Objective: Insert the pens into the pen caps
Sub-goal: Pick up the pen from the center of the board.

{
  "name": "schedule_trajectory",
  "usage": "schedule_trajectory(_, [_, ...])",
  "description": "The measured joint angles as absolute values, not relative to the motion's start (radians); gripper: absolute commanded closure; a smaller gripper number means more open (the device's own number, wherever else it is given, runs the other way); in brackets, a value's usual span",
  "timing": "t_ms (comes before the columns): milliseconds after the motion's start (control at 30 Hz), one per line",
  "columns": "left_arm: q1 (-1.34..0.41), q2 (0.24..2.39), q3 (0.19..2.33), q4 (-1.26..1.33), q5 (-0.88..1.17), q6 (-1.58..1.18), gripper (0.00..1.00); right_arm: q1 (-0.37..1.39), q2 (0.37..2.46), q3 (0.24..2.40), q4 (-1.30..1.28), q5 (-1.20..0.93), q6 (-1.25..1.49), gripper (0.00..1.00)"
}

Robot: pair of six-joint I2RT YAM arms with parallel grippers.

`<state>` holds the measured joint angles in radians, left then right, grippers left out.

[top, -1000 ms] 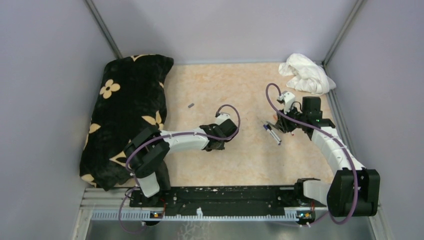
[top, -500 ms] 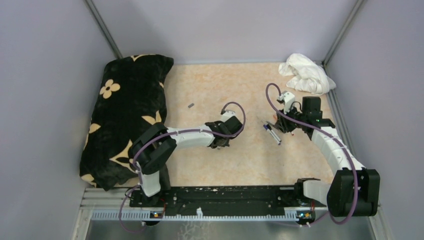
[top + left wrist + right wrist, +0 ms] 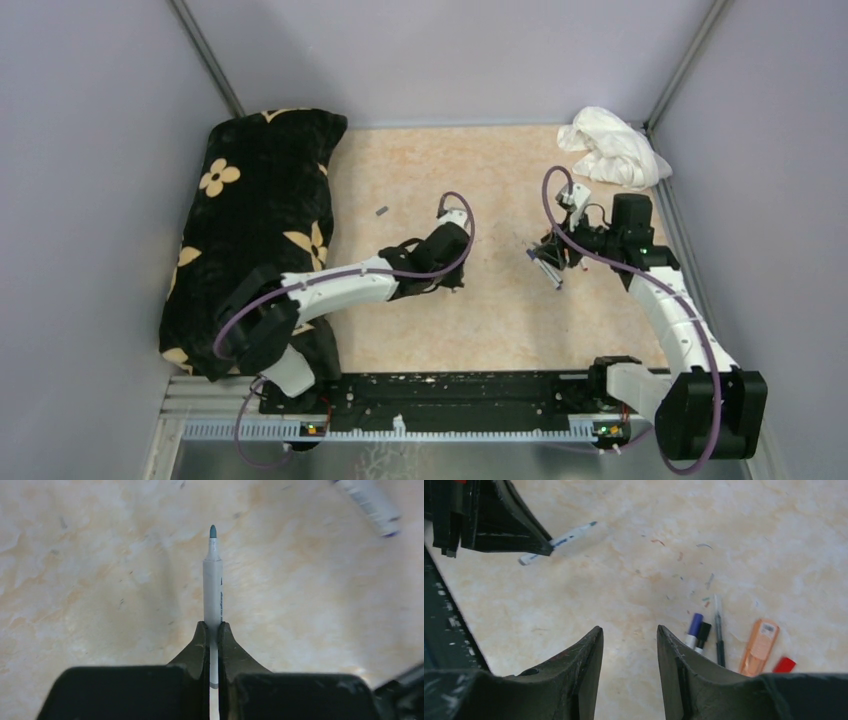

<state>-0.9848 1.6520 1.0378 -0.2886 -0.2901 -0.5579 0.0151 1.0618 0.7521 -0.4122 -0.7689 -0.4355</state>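
My left gripper (image 3: 213,627) is shut on a white-barrelled pen (image 3: 212,590). Its teal tip is bare and points away from the jaws, just above the table. In the top view that gripper (image 3: 450,277) is at the table's middle. My right gripper (image 3: 629,630) is open over bare table with nothing between its fingers. To its right lie a blue-capped pen (image 3: 694,627), a black-capped pen (image 3: 703,635), a thin dark pen (image 3: 719,635), an orange highlighter (image 3: 759,647) and a red cap (image 3: 784,664). A small grey cap (image 3: 381,211) lies alone at the far left.
A black cushion with cream flowers (image 3: 255,220) fills the table's left side. A crumpled white cloth (image 3: 612,148) sits in the far right corner. Grey walls close in the table on three sides.
The left gripper has shut on the white pen and its wrist has moved a little farther from the bases. The right gripper has opened a little wider and its wrist has turned slightly.
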Motion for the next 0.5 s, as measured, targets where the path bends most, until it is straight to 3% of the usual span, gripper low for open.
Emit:
schedule_trajectory(233, [-1.005,1.433,0.873,0.126,-0.158,-0.583,1.0,0.015,0.993,0.671,-0.288,-1.078,-0.256,0.47])
schedule_trajectory(500, [-1.049,1.419,0.757,0.421,-0.134,-0.617,1.0,0.015,0.971,0.485,0.203,-1.22,0.298,0.46])
